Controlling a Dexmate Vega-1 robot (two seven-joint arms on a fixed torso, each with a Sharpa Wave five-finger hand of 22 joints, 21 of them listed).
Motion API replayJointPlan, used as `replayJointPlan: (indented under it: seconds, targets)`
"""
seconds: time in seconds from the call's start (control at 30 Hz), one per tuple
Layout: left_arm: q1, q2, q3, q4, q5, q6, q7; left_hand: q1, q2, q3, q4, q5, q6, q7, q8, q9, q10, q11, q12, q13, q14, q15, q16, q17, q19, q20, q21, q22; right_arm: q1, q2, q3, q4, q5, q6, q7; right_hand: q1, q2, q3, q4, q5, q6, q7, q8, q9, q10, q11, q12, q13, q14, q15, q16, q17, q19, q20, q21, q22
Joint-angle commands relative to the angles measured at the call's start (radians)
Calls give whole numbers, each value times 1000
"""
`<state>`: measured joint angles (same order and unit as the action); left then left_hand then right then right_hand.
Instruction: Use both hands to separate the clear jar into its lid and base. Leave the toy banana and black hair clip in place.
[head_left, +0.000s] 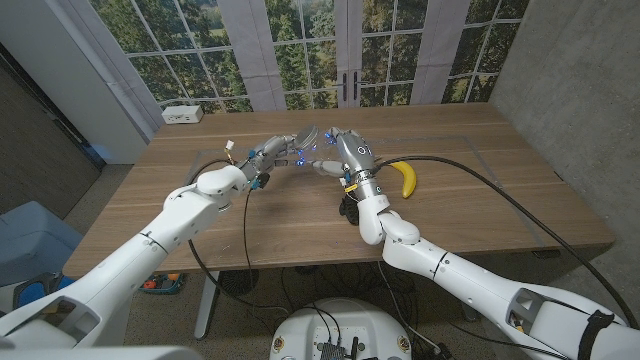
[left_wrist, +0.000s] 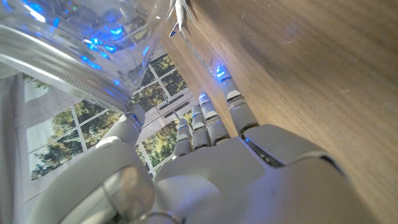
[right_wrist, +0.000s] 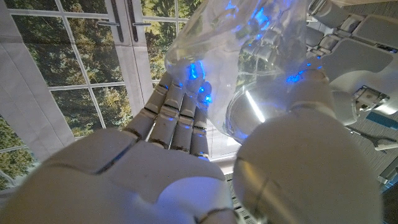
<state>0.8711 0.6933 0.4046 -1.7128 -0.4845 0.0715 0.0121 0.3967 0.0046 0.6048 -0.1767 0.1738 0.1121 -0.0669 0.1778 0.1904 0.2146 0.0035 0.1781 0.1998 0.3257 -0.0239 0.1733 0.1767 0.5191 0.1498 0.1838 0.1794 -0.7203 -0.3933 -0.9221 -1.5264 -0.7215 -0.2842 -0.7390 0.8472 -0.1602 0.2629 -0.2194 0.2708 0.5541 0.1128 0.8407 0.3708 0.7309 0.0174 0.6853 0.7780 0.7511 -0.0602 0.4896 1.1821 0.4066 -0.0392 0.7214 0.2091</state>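
1. Head view: right robot hand holds the clear jar (head_left: 305, 140) above the desk (head_left: 470, 200), left robot hand open by its lid, toy banana (head_left: 404, 178) beside; a drop could hit it
2. Left wrist view: fingers (left_wrist: 208, 121) spread, thumb on jar; thin grip, may slip
3. Right wrist view: fingers (right_wrist: 177, 115) cup jar; twisting could drop the lid

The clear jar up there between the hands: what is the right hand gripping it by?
The clear jar is held above the table: left hand open by its lid end, right hand around its body.

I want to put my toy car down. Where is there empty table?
Lots of bare wood on the table's left side, beside the left arm, and along the right edge past the toy banana. It's crowded in the middle, where the right hand holds the clear jar, near the black hair clip.
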Motion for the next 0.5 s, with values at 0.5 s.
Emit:
replayJointPlan:
  seconds: [0.5]
  targets:
    - [-96, 159, 32, 3, 213, -380, -267, 87, -72, -15, -12, 7, -54, -153, 24, 6, -169, -52, 11, 3, -140, 26, 5, 4, -51, 35, 15, -1, 4, -2, -4, -5, -22, -19, 9, 97, 263, 83, 77, 5, 381, -189, 4, 3, 222, -212, 2, 6, 22, -156, -11, 3, -7, -7, 17, 0]
